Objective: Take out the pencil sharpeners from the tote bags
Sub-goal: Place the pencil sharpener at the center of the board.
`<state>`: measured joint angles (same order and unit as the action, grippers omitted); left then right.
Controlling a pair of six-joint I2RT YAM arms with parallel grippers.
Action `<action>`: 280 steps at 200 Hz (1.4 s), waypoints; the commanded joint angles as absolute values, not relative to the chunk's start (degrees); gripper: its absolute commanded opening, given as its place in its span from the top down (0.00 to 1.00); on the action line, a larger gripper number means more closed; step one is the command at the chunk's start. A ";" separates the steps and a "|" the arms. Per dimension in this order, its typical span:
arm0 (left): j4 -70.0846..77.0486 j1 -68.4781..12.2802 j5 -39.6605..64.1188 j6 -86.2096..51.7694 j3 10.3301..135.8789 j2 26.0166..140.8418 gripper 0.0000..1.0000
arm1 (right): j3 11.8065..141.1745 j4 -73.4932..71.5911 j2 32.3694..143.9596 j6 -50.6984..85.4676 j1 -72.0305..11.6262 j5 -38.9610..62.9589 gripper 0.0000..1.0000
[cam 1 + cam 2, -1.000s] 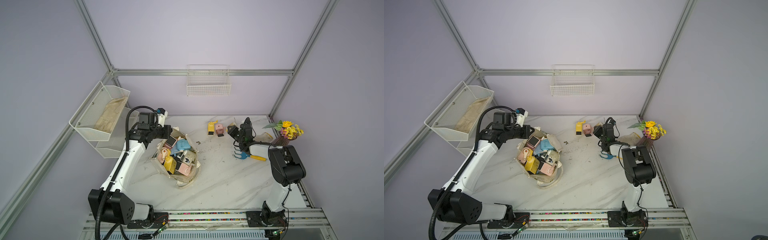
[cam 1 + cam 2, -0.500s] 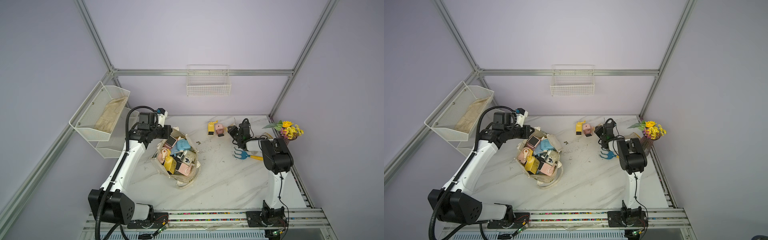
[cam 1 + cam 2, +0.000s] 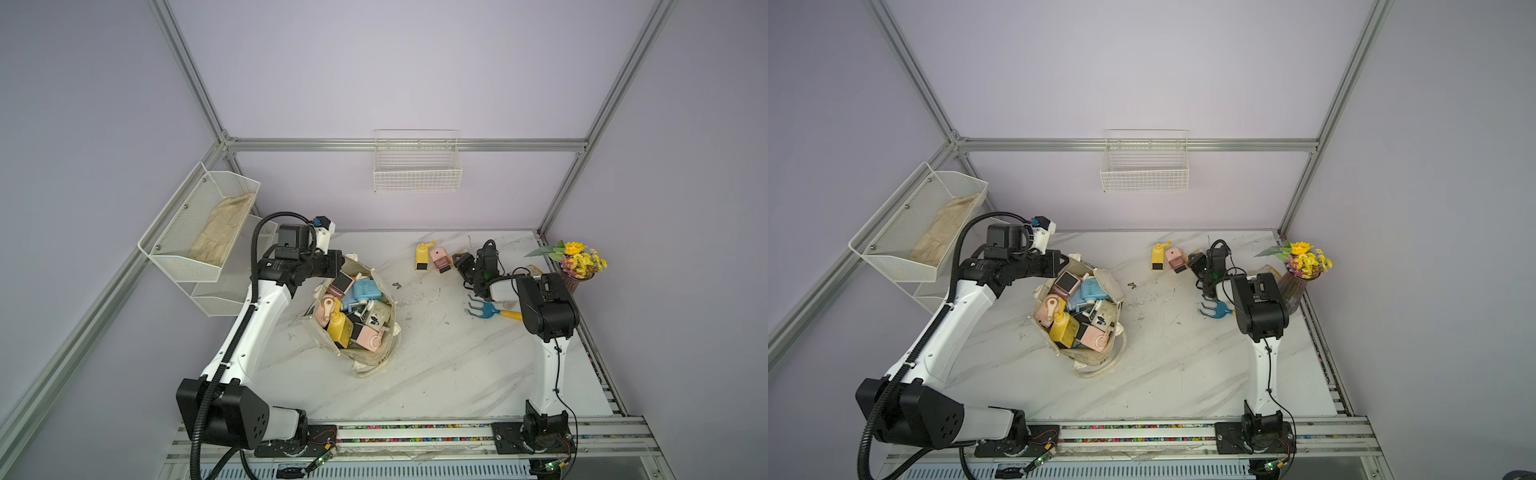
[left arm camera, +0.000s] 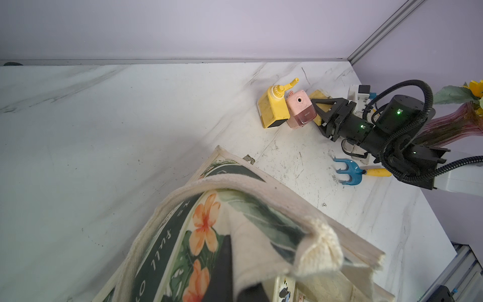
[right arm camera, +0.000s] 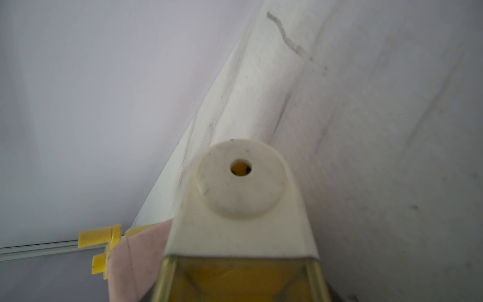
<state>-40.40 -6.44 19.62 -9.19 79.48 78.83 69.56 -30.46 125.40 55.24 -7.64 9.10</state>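
The cream tote bag (image 3: 365,357) (image 3: 1096,361) with its leafy print (image 4: 183,235) lies open at mid-table. Inside are several pencil sharpeners: pink (image 3: 341,283), blue (image 3: 365,289), yellow (image 3: 338,328), beige (image 3: 378,311). My left gripper (image 3: 343,262) (image 3: 1065,262) is shut on the bag's far rim, and fabric drapes over its jaws in the left wrist view. A yellow sharpener (image 3: 422,257) (image 4: 271,109) and a pink one (image 3: 439,259) (image 4: 300,111) stand at the back of the table. My right gripper (image 3: 461,262) (image 4: 317,109) is closed on a beige sharpener (image 5: 240,209) right beside the pink one.
A blue hand rake (image 3: 484,309) with a yellow handle lies under the right arm. A vase of flowers (image 3: 575,266) stands at the back right corner. A wire shelf (image 3: 178,257) holding a beige cloth hangs on the left wall, and a wire basket (image 3: 417,166) on the back wall.
The right arm's elbow has swung up and toward the back, and its gripper has shifted slightly left toward the pink sharpener. The left arm and the bag have not moved.
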 commanded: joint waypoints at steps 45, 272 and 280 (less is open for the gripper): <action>-32.50 -5.81 19.08 -8.52 81.85 75.61 1.00 | 66.56 -29.67 120.48 56.78 -7.46 10.12 0.26; -32.52 -5.89 19.14 -8.52 81.95 75.76 1.00 | 59.51 -15.23 91.25 41.66 -10.48 20.24 0.38; -32.57 -5.93 19.05 -8.53 81.91 75.84 1.00 | 59.45 -15.29 88.61 39.71 -12.41 19.44 0.38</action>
